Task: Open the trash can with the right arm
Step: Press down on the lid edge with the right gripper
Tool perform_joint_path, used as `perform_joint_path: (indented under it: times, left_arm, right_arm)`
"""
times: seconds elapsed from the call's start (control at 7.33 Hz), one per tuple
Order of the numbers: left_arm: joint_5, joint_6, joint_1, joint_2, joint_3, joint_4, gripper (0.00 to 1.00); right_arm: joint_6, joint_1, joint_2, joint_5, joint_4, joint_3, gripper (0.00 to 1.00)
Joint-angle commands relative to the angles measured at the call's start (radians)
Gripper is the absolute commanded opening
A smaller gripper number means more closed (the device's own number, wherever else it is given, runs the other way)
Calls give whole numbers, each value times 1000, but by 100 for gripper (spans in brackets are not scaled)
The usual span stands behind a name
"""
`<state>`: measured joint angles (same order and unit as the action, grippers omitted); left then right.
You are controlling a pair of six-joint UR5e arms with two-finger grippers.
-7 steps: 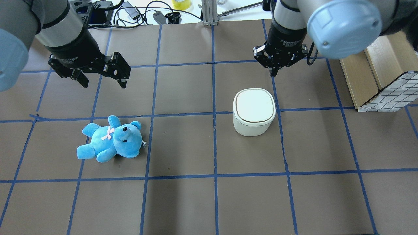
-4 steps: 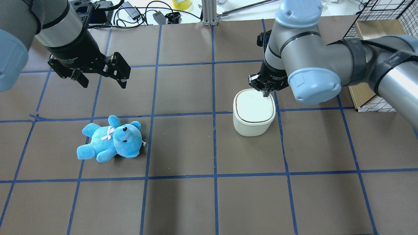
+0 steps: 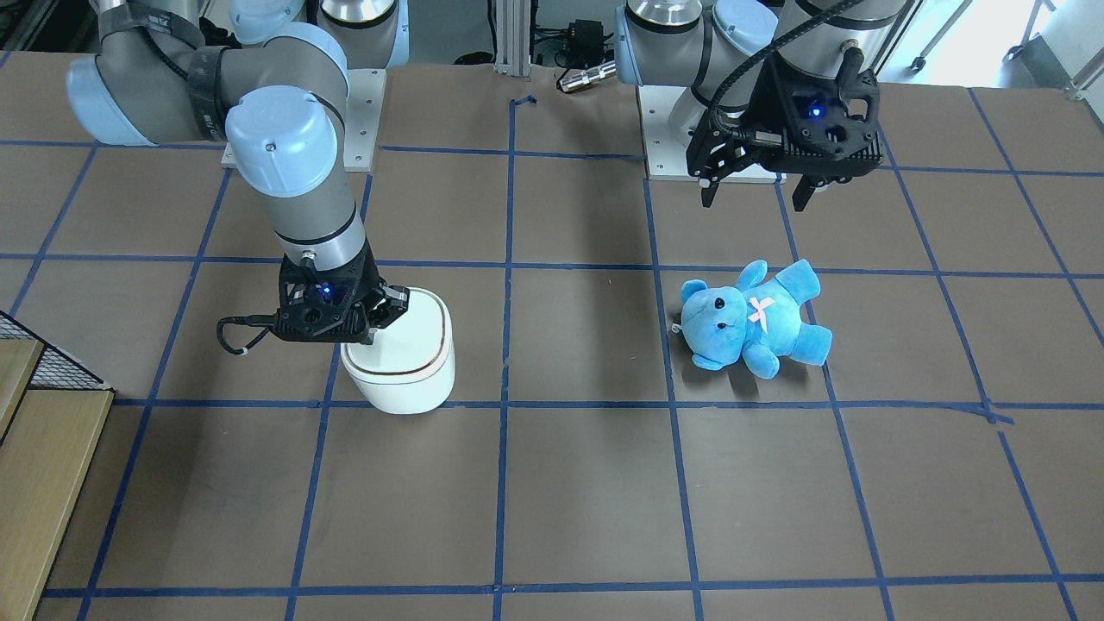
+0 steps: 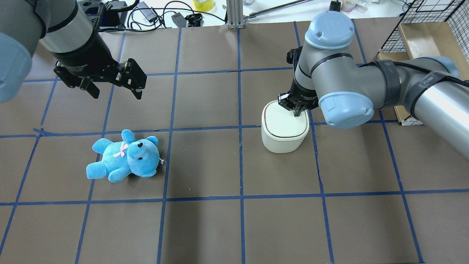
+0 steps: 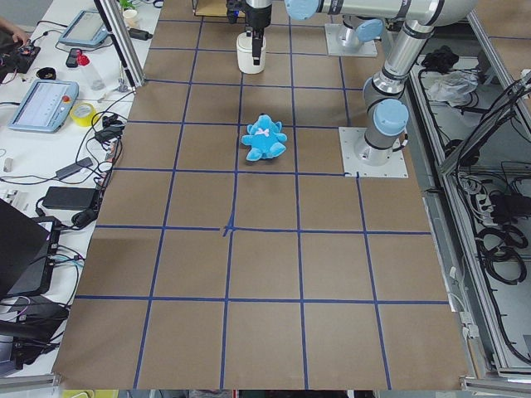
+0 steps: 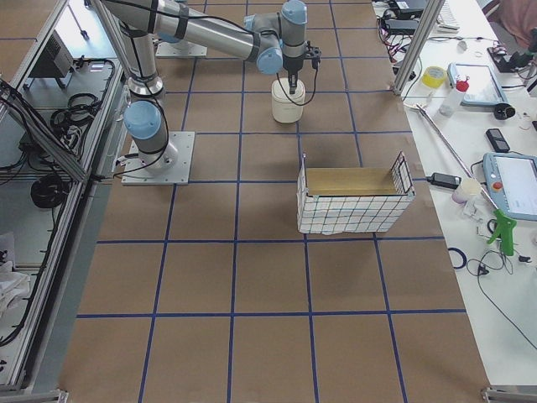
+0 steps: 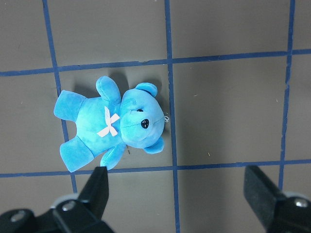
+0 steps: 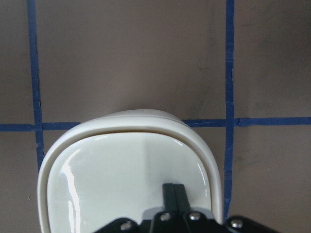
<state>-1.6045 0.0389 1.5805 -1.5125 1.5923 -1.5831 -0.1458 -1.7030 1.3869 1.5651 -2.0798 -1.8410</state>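
The trash can is sat on the table with its lid down, seam unbroken all round. Right on top of it, the right gripper is pointed straight down, jaws pinched fully together with nothing between them, tips seemingly planted on the lid close to 1 corner. It's probably being used as a poker, since a push-release lid is suspected. Well off to the can's side, a blue teddy bear is laid flat. Further out again, the left gripper is hung above the table, jaws spread wide and empty, likely parked clear of the can on purpose.
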Motion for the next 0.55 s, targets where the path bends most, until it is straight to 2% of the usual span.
perform_joint_path:
  times: [0.0, 0.27, 0.41]
  left_arm:
    - [0, -1, 0, 0, 0, 0, 100]
    - [0, -1, 0, 0, 0, 0, 100]
    - [0, 1, 0, 0, 0, 0, 100]
  right_arm:
    - [2, -1, -3, -2, 7, -6, 0]
    - [0, 0, -8, 1, -5, -23, 0]
    - [0, 0, 9, 10, 3, 8, 47]
